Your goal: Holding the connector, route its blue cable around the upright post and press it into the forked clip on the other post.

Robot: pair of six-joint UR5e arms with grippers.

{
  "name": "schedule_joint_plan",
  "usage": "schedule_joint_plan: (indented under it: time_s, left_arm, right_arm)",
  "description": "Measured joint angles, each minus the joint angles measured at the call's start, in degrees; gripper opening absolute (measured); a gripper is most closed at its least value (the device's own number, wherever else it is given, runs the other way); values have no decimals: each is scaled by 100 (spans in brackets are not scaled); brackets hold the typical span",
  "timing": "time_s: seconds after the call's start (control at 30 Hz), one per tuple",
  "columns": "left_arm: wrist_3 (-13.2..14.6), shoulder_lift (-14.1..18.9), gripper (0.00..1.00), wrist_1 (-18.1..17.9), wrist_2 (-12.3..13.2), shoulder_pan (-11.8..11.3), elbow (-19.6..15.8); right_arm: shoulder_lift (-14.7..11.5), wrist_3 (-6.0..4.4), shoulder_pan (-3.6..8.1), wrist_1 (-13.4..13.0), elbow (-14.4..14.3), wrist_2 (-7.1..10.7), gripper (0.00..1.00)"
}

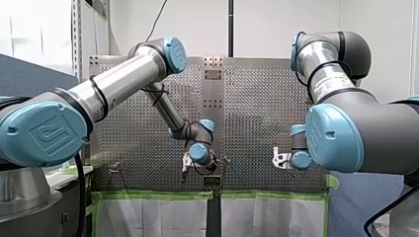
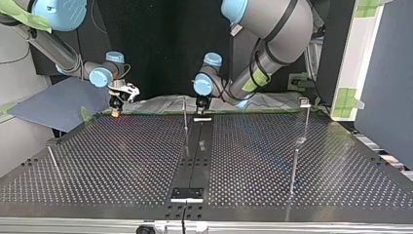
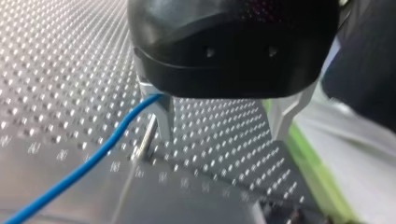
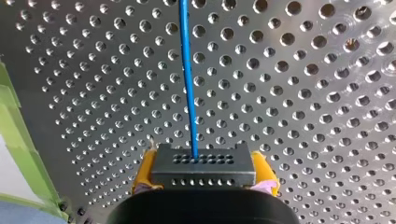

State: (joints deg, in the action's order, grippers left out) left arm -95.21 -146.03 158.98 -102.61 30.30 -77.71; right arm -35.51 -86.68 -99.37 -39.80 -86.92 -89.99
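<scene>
In the right wrist view my right gripper (image 4: 204, 173) is shut, its yellow pads (image 4: 144, 170) clamping a black connector (image 4: 203, 161). The blue cable (image 4: 187, 74) leaves the connector's face and runs straight ahead over the perforated plate. In the left wrist view my left gripper (image 3: 223, 139) is open, its metal fingers (image 3: 161, 119) far apart. The blue cable (image 3: 88, 161) passes against the inside of one finger and trails away across the table. A thin upright post (image 3: 147, 137) stands just beyond that finger. In the top view my left gripper (image 2: 200, 105) hangs beside that post (image 2: 185, 117). A post with a forked clip (image 2: 305, 102) stands at that view's right.
My right gripper (image 2: 117, 105) hangs low over the table's far edge at the top view's left. Further thin posts (image 2: 293, 168) stand on the perforated table (image 2: 122, 161). A black plate (image 2: 187, 194) lies near the front edge. Green tape (image 1: 267, 195) lines the table edge in the front view.
</scene>
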Motion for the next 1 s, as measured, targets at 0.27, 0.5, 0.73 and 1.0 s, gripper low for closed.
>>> schedule_joint_plan:
  time_s: [0.27, 0.5, 0.73, 1.0]
  left_arm:
    - [0, 357, 100, 42, 419, 39, -402]
    - [47, 413, 100, 72, 588, 168, -553]
    - [62, 488, 100, 75, 585, 235, -564]
    - [65, 562, 100, 97, 573, 336, -573]
  right_arm:
    - [1, 0, 0, 57, 1, 6, 0]
    - [0, 2, 1, 124, 0, 7, 0]
    - [-1, 7, 1, 165, 1, 7, 0]
    - [-2, 4, 0, 188, 1, 7, 0]
